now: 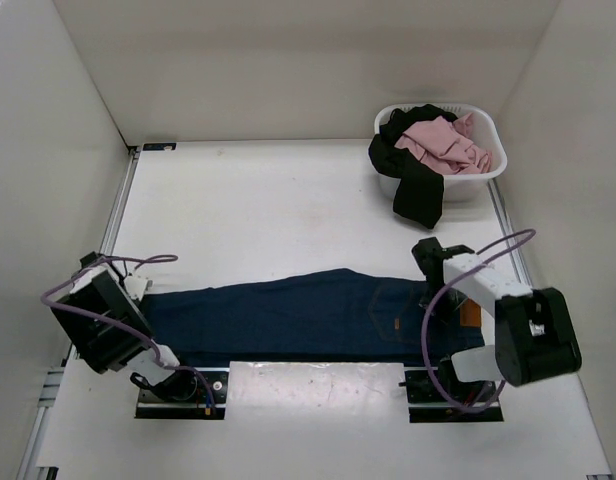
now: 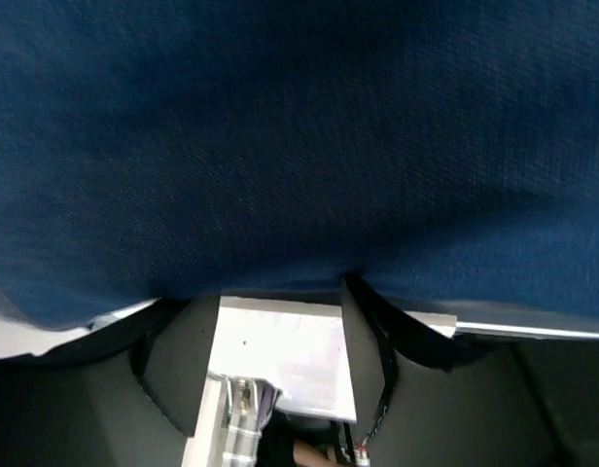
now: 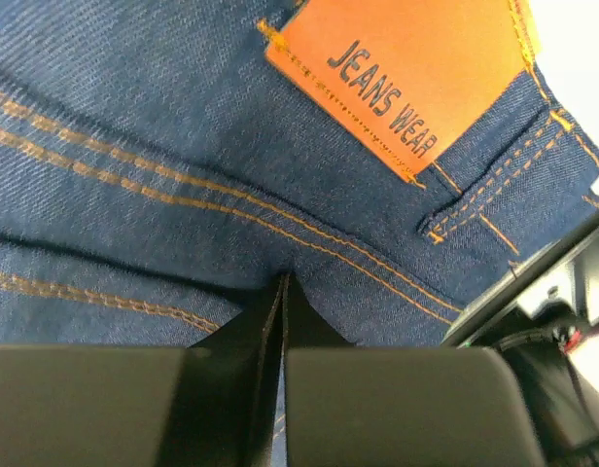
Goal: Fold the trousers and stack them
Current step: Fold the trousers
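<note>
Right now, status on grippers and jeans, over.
Left gripper open at the leg ends. Right gripper shut on jeans by the patch. Jeans stretched out along near edge. Basket far right, not in the way.

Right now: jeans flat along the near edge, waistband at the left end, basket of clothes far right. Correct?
Not quite. The waistband is at the right end, not the left. The top view shows the tan patch there by the right arm, and the right wrist view shows it close up. The rest holds: jeans flat along the near edge, basket of clothes far right.
</note>
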`<act>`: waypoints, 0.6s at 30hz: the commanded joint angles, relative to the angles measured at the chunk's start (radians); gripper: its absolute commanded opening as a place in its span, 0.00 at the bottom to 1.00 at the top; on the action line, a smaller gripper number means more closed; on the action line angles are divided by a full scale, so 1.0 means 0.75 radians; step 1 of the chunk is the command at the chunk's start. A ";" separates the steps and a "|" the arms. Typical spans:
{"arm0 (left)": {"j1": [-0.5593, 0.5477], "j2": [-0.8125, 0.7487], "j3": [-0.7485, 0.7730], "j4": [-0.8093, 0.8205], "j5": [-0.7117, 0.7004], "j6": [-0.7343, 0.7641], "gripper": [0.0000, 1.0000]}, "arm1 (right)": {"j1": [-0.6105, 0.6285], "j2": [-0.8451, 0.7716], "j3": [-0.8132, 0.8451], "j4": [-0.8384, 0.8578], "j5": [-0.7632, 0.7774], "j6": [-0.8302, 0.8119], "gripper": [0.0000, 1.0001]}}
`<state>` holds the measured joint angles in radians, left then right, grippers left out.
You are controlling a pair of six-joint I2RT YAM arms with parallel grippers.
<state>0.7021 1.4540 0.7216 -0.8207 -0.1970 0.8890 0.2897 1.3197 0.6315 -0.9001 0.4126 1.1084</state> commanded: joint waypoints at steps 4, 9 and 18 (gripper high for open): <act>-0.152 0.125 -0.042 0.372 -0.138 -0.320 0.64 | -0.092 0.351 0.103 0.204 0.086 0.050 0.00; -0.398 0.176 0.095 0.389 -0.138 -0.514 0.64 | -0.198 0.535 0.376 0.204 0.155 -0.021 0.00; -0.535 0.379 0.394 0.221 -0.093 -0.666 0.70 | -0.280 0.644 0.727 0.239 0.291 -0.246 0.00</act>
<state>0.2989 1.7145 0.9871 -0.6991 -0.3576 0.4744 0.0948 1.7966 1.1358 -0.8406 0.5510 0.9749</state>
